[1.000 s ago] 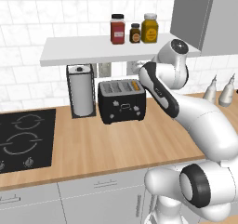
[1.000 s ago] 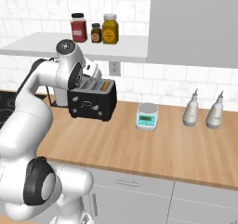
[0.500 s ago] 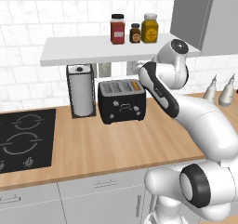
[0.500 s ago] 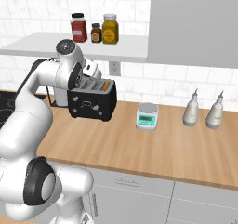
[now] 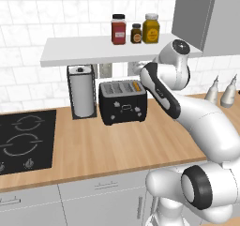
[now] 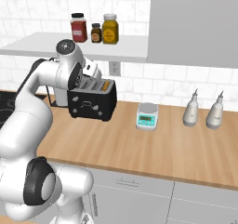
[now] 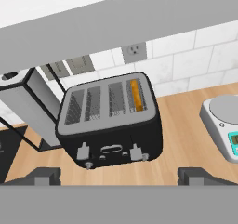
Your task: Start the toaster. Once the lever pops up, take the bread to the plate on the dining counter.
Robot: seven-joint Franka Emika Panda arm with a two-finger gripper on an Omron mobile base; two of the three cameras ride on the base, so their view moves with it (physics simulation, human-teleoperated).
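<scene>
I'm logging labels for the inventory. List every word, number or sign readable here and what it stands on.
None can be read.
Jars on the shelf: labels too blurred.
Scale: display unreadable.
Toaster: white front marks, no legible text.
Hob: ring outlines, no text.

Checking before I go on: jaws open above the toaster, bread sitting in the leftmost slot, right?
Not quite. In the hand view the bread sits in the rightmost slot of the toaster, nearest the kitchen scale. The rest holds: jaws open above it.
</scene>
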